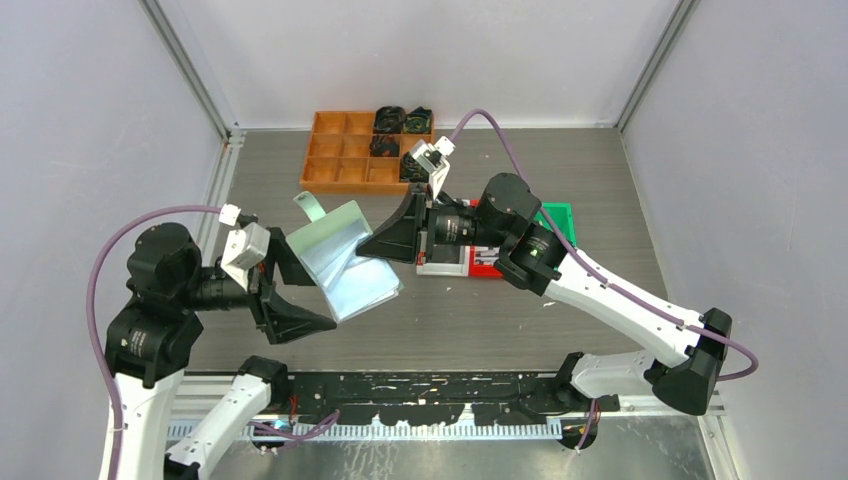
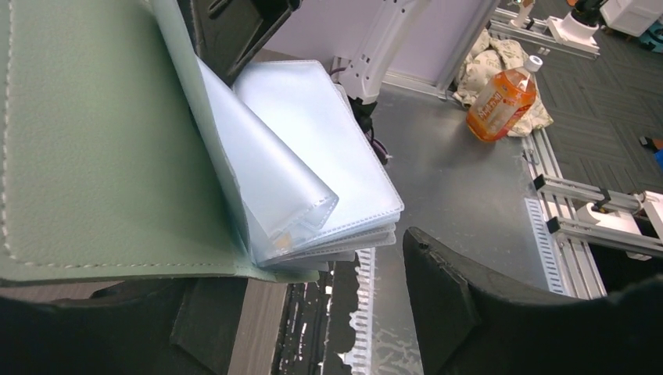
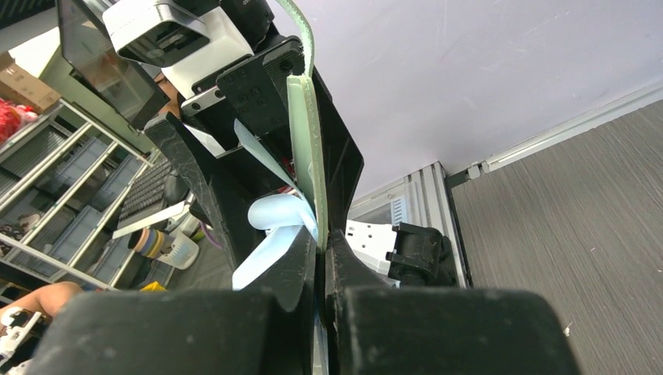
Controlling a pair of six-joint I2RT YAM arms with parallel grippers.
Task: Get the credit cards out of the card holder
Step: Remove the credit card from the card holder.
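The card holder [image 1: 345, 260], pale sage green, hangs open above the table between both arms. My right gripper [image 1: 400, 243] is shut on the edge of its green cover [image 3: 311, 180]. My left gripper [image 1: 315, 290] is open and straddles the holder's lower left side. The cover [image 2: 102, 156] lies over one finger, and the other finger [image 2: 469, 312] stands apart from the fanned translucent blue pockets [image 2: 313, 156]. No credit cards show clearly. A faint tan patch [image 2: 280, 238] shows through one pocket, and I cannot tell whether it is a card.
An orange compartment tray [image 1: 340, 150] with black coiled items sits at the back of the table. Red, white and green bins [image 1: 557, 213] lie under my right arm. An orange bottle [image 2: 500, 101] lies beyond the table's front rail.
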